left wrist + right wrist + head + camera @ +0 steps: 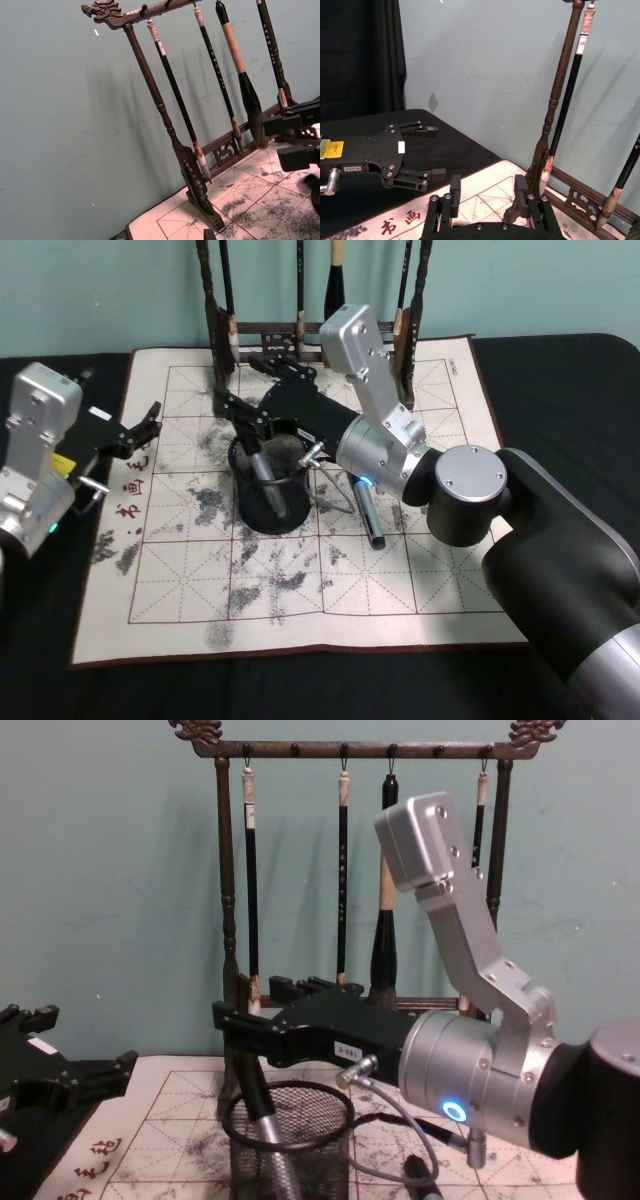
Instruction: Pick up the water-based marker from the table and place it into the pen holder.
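Water-based marker, grey barrel with a dark top [262,470], leans inside the small black wire-mesh pen holder [265,518], centre-left in the head view, so I'd call the drop done. Far left, the left claw [150,423] sits parked, fingers wide. The right claw [240,418] hangs just over the cup, fingers parted, gripping nothing. Next it needs a straight lift off the rim. Further right another dark pen [368,515] lies on the ink-stained mat [300,610]. The tall wooden brush rack [228,870] behind looks easy to bump.
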